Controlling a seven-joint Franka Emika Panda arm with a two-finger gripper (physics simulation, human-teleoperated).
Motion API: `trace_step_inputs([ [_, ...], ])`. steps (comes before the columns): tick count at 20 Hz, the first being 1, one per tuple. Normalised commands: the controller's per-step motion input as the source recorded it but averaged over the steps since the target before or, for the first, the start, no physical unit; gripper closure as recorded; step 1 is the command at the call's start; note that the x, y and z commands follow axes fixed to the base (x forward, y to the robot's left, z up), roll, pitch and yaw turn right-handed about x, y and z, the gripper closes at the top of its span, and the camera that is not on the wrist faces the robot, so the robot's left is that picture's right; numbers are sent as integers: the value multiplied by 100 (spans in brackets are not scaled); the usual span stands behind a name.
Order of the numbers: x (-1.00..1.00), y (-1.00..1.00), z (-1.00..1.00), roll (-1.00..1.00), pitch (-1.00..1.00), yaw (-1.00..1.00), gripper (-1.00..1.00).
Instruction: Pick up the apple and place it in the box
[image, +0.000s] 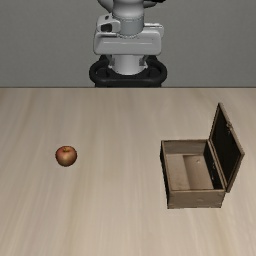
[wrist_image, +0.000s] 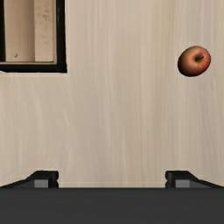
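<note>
A small red-brown apple (image: 66, 155) lies on the pale wooden table at the exterior view's left. The same apple (wrist_image: 195, 60) shows in the wrist view, well ahead of my fingertips and off to one side. A dark wooden box (image: 193, 172) sits at the exterior view's right with its lid standing upright on the far right side; its interior holds nothing. Part of the box (wrist_image: 31, 35) shows in the wrist view on the opposite side from the apple. My gripper (wrist_image: 112, 178) hangs high above the table, open, with nothing between its fingertips (wrist_image: 41, 178).
The robot's base (image: 127, 70) stands at the table's far edge. Bare wooden table (image: 120, 200) stretches between the apple and the box.
</note>
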Motion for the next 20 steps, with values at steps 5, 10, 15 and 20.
trace_step_inputs([
  [5,0,-100,0,0,0,0,-100],
  [10,0,-100,0,0,0,0,-100],
  [15,0,-100,0,0,0,0,-100],
  [20,80,-20,0,0,0,0,-100],
])
